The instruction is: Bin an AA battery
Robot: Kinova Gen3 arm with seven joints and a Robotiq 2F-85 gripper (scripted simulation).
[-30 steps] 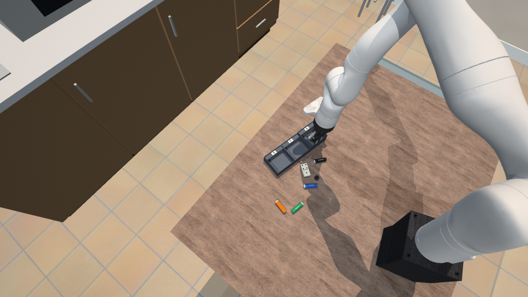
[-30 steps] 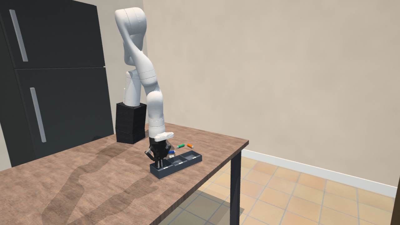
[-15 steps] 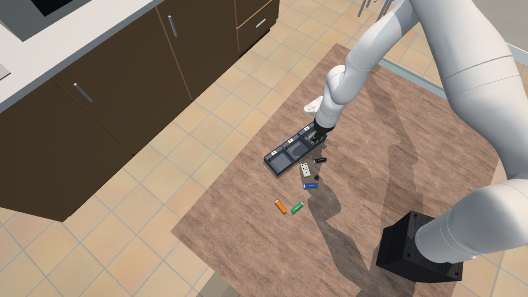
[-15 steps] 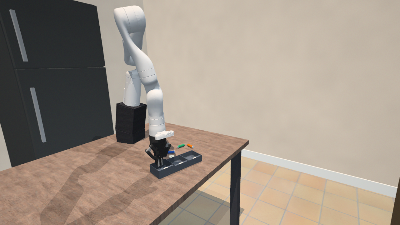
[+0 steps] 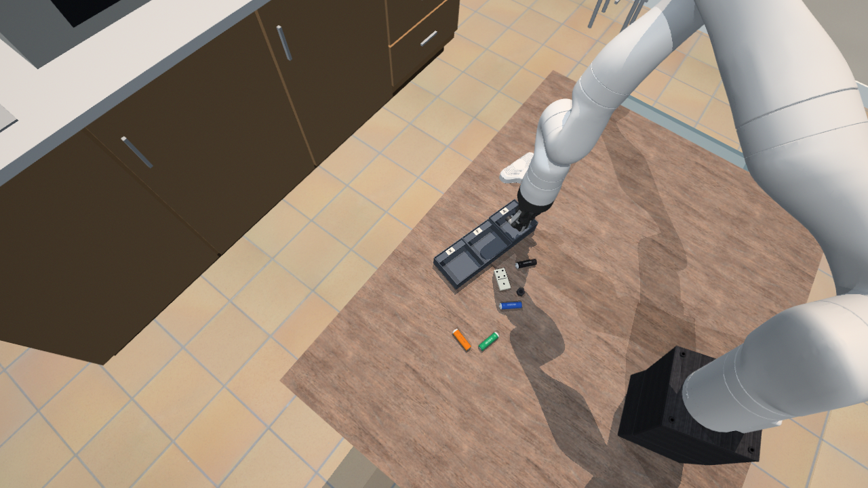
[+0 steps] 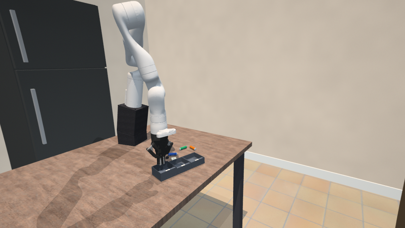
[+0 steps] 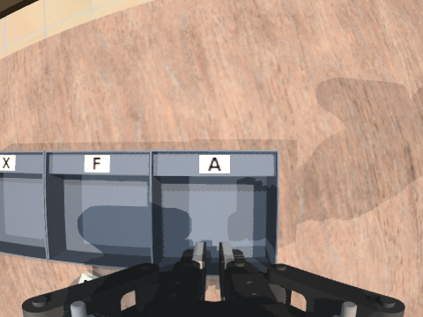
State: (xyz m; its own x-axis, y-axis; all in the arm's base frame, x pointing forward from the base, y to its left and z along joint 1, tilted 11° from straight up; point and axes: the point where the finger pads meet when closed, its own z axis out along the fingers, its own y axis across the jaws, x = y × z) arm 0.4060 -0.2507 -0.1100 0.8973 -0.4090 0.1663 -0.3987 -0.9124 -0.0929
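Note:
Three joined grey bins stand on the wooden table, marked X (image 7: pixel 7 200), F (image 7: pixel 97 206) and A (image 7: pixel 214 206). Bin F (image 5: pixel 485 241) looks empty. My gripper (image 5: pixel 521 223) points straight down with its fingertips at the near edge of bin A (image 5: pixel 513 221). In the wrist view the gripper (image 7: pixel 213 253) is shut, with a thin gap and nothing between the fingers. A black battery (image 5: pixel 525 263), a blue one (image 5: pixel 510 305), a green one (image 5: pixel 488 341) and an orange one (image 5: pixel 461 339) lie on the table beside the bins.
A white domino (image 5: pixel 500 278) and a small black piece (image 5: pixel 520 291) lie between the bins and the blue battery. A white part of my arm sticks out behind my wrist. The arm's black base block (image 5: pixel 685 407) stands at a table edge.

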